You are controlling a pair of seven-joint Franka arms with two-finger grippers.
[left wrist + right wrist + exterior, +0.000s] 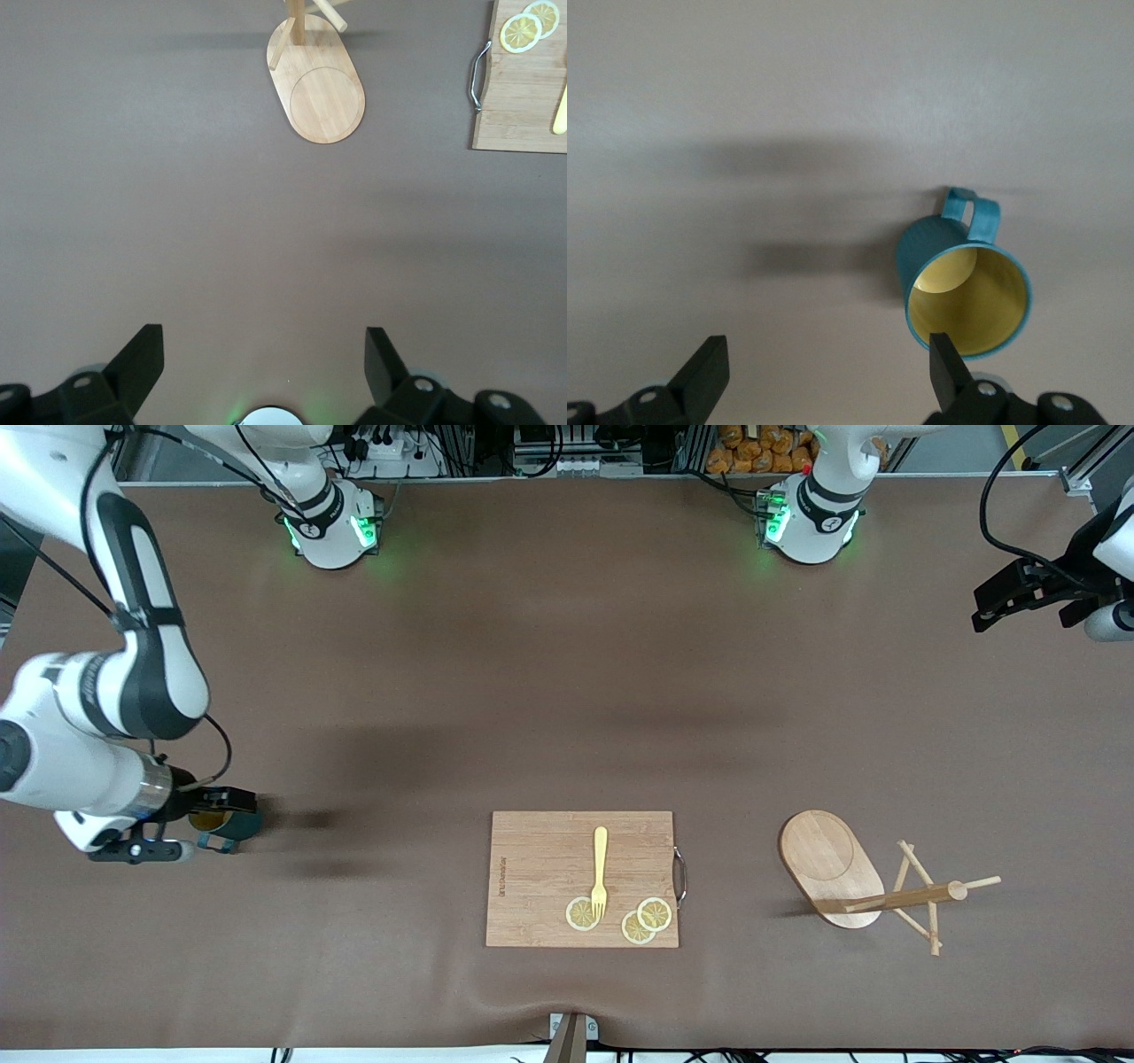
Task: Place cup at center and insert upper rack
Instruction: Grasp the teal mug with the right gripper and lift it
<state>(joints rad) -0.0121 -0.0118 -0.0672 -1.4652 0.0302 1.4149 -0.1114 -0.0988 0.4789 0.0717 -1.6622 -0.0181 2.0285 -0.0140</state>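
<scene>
The cup [237, 828], dark teal with a yellowish inside, stands on the brown table at the right arm's end. In the right wrist view the cup [966, 283] shows its loop handle, and one fingertip [943, 354] overlaps its rim. My right gripper [213, 808] [824, 354] hangs open just over it, holding nothing. The upper rack [831, 868], a light wooden mug tree on an oval base, stands toward the left arm's end. My left gripper [1001, 602] [263, 345] is open and empty, high over the table edge at that end. The rack [323, 93] also shows in the left wrist view.
A rectangular wooden cutting board [532, 868] [523, 97] lies mid-table near the front camera, between cup and rack. It bears a yellow fork [600, 872] and three lemon slices [582, 913]. Both arm bases stand along the table's robot edge.
</scene>
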